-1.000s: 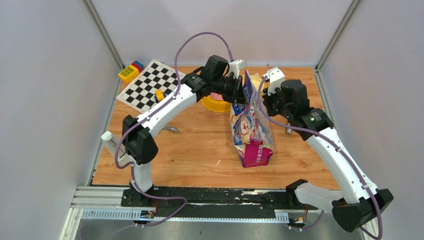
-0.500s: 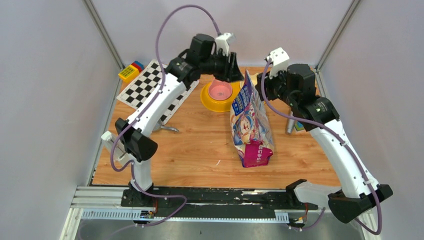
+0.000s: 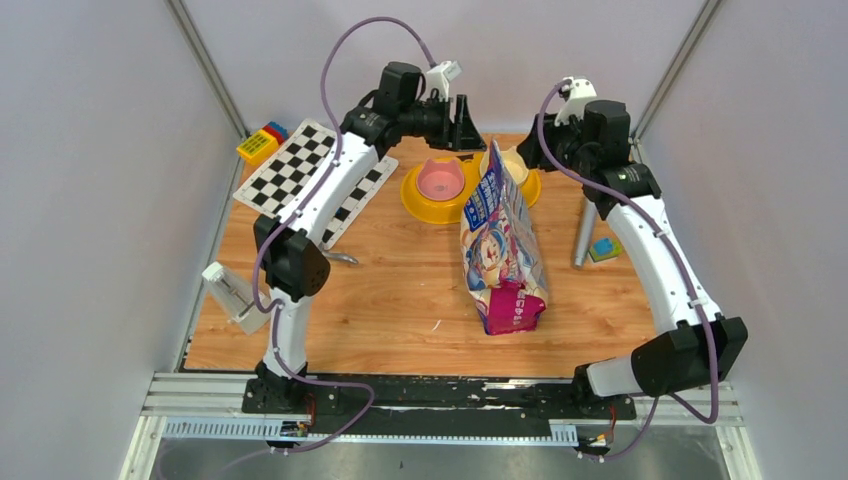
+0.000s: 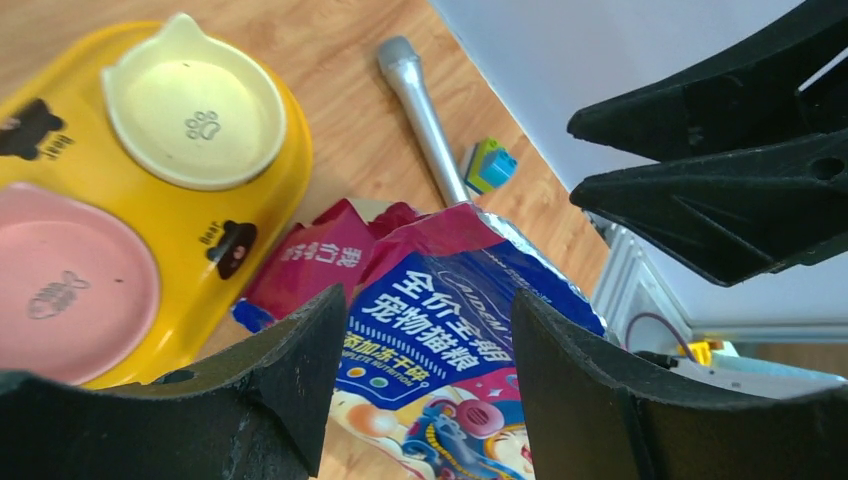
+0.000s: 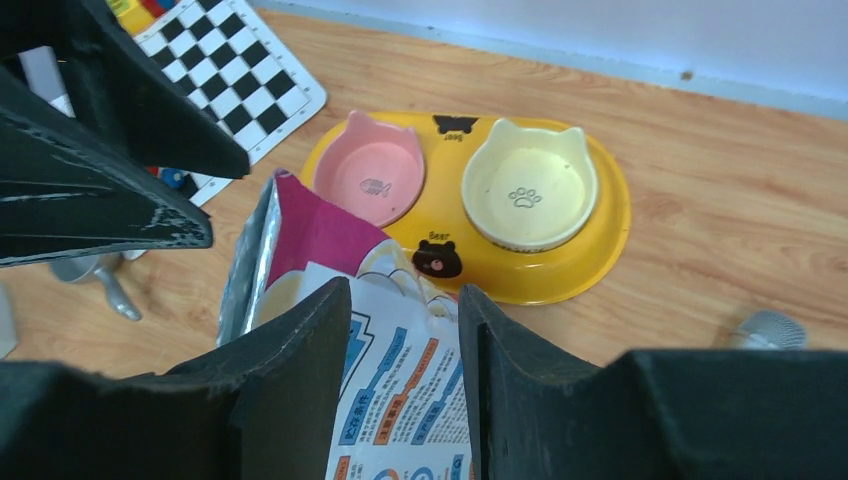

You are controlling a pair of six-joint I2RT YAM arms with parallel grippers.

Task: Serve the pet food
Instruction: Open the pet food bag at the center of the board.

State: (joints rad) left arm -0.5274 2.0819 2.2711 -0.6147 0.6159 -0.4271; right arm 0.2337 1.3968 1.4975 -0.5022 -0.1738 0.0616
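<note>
The left claw hangs in the air with its two fingers spread wide and nothing gripped. The right claw faces it from the other side, also spread open and holding nothing. Below and between the two, clear of both, is the opened top of the pet food bag. The bag stands on the wooden surface with its pink bottom end toward the arm bases. The pet food itself is hidden inside. Only the silver lining at the mouth shows from the right wrist view. Beneath the claws and partly behind the bag's top sits the yellow feeder. Its pink bowl is on the left claw's side and its cream bowl on the right claw's side. Further out from the right claw, under that arm, a grey microphone lies on the surface. A small blue-green block is just beside it. Further out from the left claw, beneath its arm, a checkerboard sheet lies flat. A yellow toy block is at the sheet's far corner.
</note>
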